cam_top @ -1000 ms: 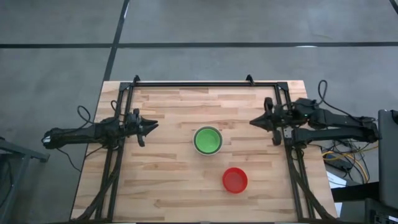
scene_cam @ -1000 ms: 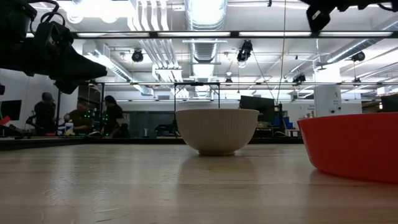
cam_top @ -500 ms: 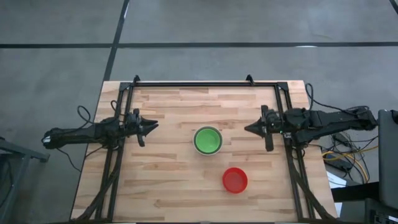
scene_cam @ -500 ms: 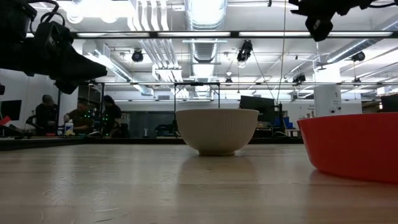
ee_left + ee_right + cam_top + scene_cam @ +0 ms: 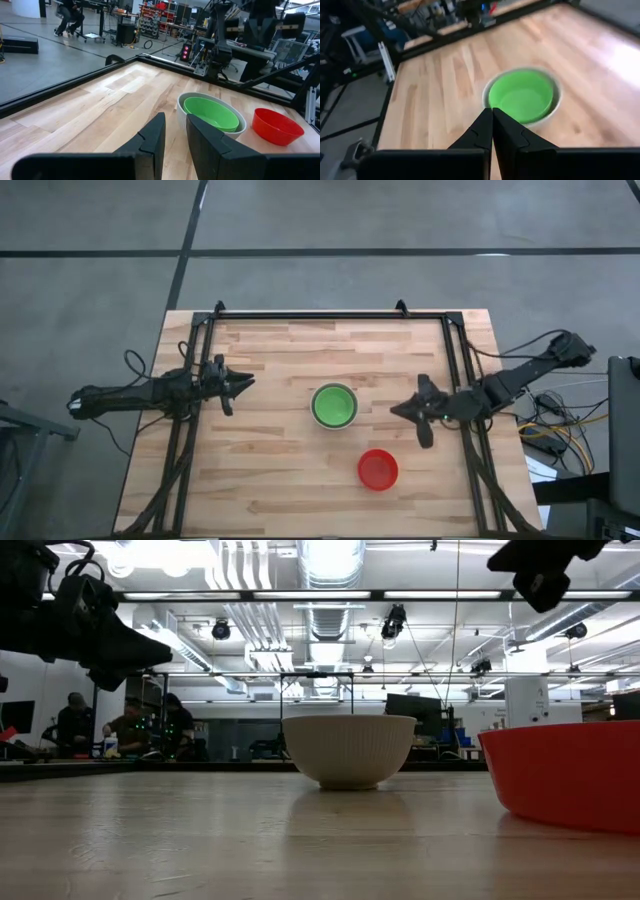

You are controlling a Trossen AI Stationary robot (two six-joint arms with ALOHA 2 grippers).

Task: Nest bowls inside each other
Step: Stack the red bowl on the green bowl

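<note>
The right gripper [image 5: 398, 410], fingers together and empty, has been swung nearer, toward the red bowl [image 5: 378, 469]. That bowl sits alone, near-right of the green-in-white stack [image 5: 334, 406]; it seems next. The left gripper [image 5: 243, 381], slightly apart, waits left.

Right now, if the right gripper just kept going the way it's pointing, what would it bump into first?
Probably the nested bowls: the right gripper, shut, points toward the green bowl sitting inside the white bowl. It hangs above the table, so whether it would hit the rim or pass over is unclear.
</note>
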